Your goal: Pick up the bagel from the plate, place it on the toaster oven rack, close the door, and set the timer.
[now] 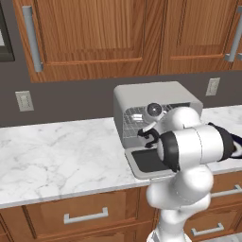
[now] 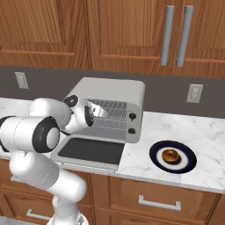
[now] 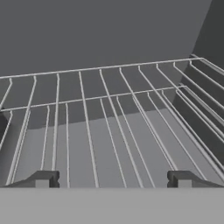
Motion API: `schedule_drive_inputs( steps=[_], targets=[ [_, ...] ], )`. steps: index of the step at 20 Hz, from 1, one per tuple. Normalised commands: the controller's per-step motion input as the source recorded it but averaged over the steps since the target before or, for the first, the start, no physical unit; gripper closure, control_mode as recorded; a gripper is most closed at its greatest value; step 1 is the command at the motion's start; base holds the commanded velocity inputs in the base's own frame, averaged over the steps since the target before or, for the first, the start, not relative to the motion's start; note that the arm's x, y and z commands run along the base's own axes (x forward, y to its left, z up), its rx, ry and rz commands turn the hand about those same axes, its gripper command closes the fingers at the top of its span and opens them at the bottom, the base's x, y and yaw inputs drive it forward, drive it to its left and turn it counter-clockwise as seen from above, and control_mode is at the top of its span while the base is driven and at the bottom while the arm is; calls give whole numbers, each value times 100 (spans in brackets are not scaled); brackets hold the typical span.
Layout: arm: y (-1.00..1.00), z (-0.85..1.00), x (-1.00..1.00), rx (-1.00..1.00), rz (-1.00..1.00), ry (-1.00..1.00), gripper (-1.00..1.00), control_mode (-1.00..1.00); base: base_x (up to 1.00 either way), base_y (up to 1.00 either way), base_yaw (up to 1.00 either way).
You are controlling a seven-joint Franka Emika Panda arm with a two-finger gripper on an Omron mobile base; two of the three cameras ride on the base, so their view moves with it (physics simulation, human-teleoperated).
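Gripper [image 3: 113, 179], jaws spread and empty, faces the rack [image 3: 109, 122] above the lowered door [image 2: 90, 151]; bagel [image 2: 170, 155] rests on plate [image 2: 186, 163], right on the worktop [image 2: 149, 132], awaiting pickup.

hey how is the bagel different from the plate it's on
The bagel is golden-brown; the plate has a dark rim and a white centre. The bagel is much smaller, covering just the plate's middle. The bagel is a thick ring with a hole; the plate is flat. The bagel rests on the plate; the plate rests on the marble counter. Both are round.
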Motion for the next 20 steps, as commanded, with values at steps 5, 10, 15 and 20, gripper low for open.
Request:
schedule_drive_inputs(
  steps=[5, 10, 15, 20],
  targets=[
    [0, -55, -55, -5, 0, 37, -100, -100, 0, 0, 0],
    [0, -46, -79, -5, 0, 37, -100, -100, 0, 0, 0],
    [0, -38, -81, -6, 0, 44, -100, -100, 0, 0, 0],
    [0, -33, -69, -6, 0, 53, -100, -100, 0, 0, 0]
  ],
)
